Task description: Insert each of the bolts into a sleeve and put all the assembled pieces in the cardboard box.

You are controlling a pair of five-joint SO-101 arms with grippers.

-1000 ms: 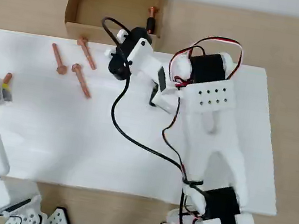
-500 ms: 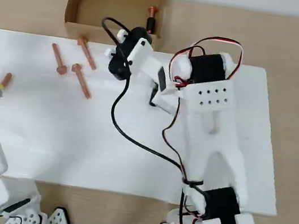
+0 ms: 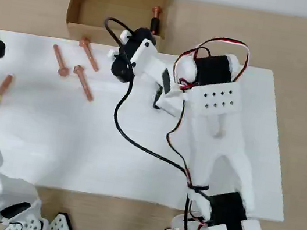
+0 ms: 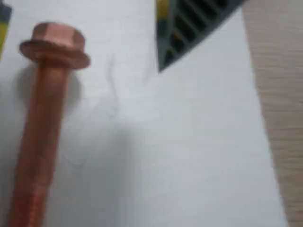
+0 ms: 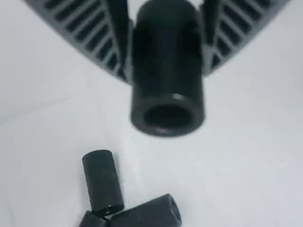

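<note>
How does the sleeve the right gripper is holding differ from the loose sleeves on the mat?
The held sleeve is clamped in the right gripper; the loose sleeves lie free on the white mat. The held sleeve points its open bore at the wrist camera; the loose sleeves lie on their sides, bunched together. All are plain black cylinders.

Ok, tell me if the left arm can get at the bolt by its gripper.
Probably yes: the bolt lies flat on the white sheet, within the open left gripper, with nothing over it.
</note>
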